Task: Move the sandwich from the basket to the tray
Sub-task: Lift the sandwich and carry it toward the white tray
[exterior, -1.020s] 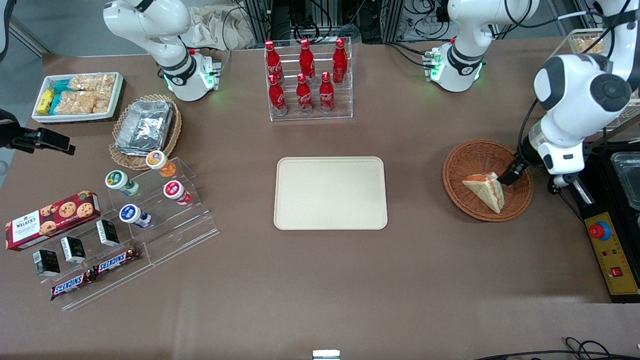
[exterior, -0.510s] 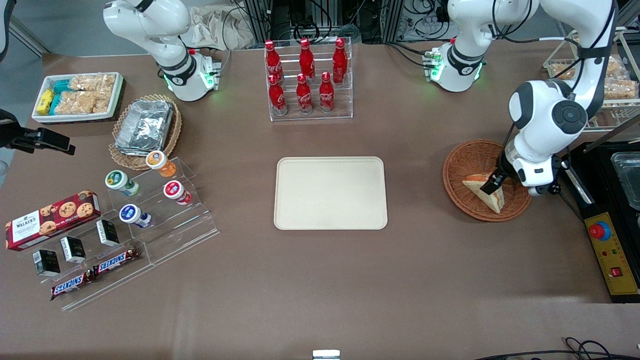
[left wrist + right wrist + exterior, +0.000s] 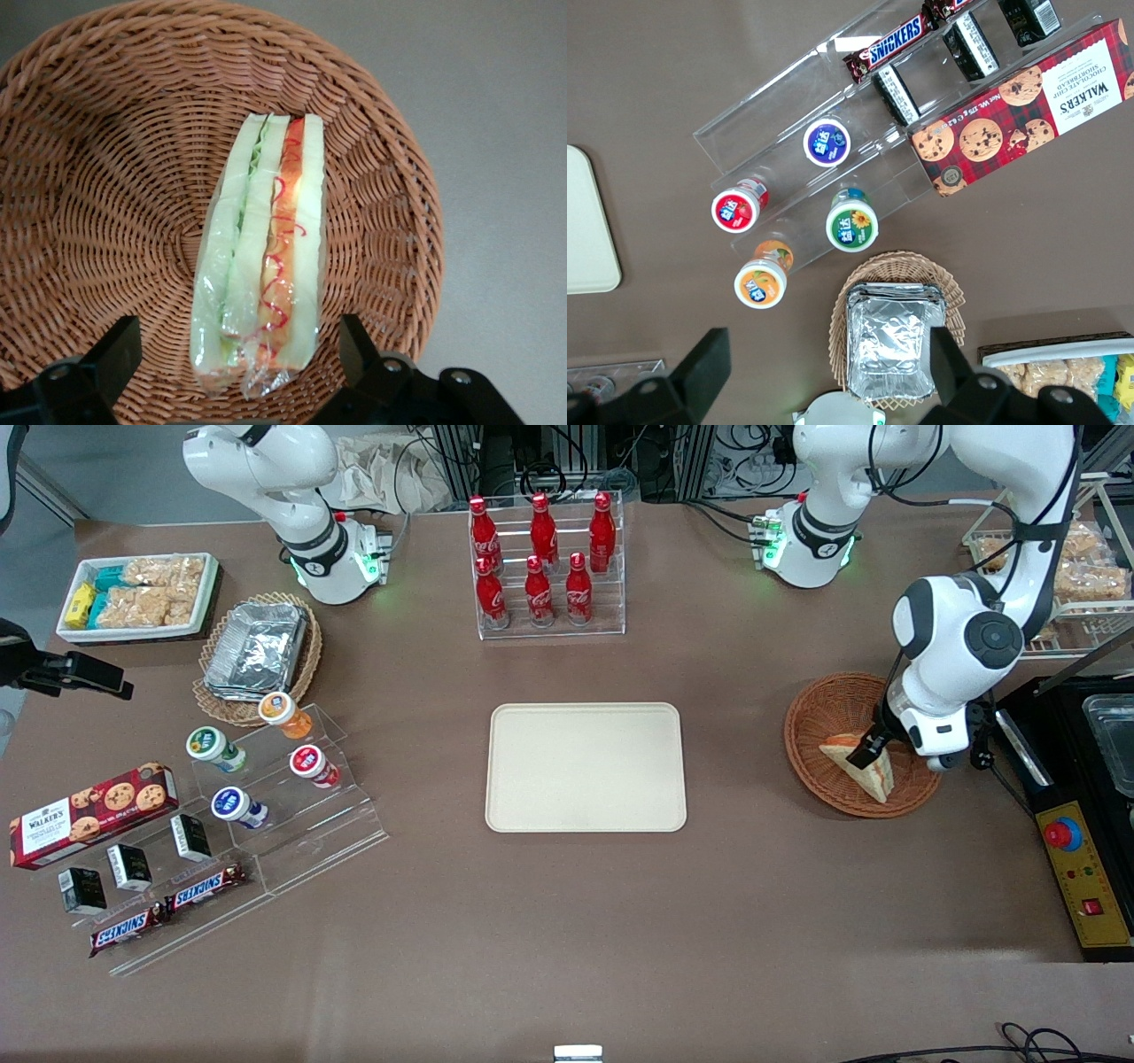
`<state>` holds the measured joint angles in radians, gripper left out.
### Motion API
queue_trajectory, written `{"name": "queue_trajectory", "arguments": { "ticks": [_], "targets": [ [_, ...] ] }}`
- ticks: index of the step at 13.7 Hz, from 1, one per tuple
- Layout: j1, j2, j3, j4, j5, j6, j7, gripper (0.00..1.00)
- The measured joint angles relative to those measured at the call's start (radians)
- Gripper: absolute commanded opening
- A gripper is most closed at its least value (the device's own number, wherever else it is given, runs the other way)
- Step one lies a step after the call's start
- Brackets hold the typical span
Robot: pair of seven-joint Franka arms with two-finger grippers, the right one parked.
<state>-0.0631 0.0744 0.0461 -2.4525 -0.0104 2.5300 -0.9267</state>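
Front view: the gripper [image 3: 864, 757] hangs above the wicker basket [image 3: 824, 713], right over the one sandwich [image 3: 861, 769], which lies in the basket's half nearer the camera. The basket sits at about 3 o'clock from the single cream tray [image 3: 586, 767], well apart from it, with bare table between. To do this step well, I would judge the claw should sink until the fingers bracket the bread slabs, then close gently, since the wedge looks soft and film-wrapped. Counted: six red Coca-Cola bottles [image 3: 539, 558] in a clear rack at 12 o'clock from the tray, four capped cups [image 3: 258, 756] on an acrylic riser at 9 o'clock, two Snickers bars [image 3: 168, 910], one Walkers biscuit box [image 3: 91, 801].

Left wrist view: the sandwich [image 3: 260, 252] lies on its side, its cut edge with green and red filling facing up. The two fingers [image 3: 363, 354] stand wide apart, one on each side of its near end, gripping nothing and not yet touching it.

Right wrist view: the same four cups [image 3: 794, 221] and a stack of foil trays [image 3: 895, 341] in a lighter basket.
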Motion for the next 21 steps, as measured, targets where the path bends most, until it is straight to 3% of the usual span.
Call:
{"name": "queue_trajectory", "arguments": {
  "ticks": [1, 4, 12, 17, 21],
  "targets": [
    [0.000, 0.010, 0.000, -0.002, 0.000, 0.014, 0.001, 0.63],
    [0.002, 0.053, 0.002, -0.004, 0.000, 0.066, 0.004, 0.00],
    [0.008, 0.036, 0.004, 0.011, 0.004, 0.064, 0.064, 0.00],
    [0.005, -0.102, -0.003, 0.154, 0.009, -0.263, 0.129, 0.00],
    [-0.031, -0.138, -0.054, 0.435, 0.024, -0.621, 0.144, 0.00]
  ]
}}
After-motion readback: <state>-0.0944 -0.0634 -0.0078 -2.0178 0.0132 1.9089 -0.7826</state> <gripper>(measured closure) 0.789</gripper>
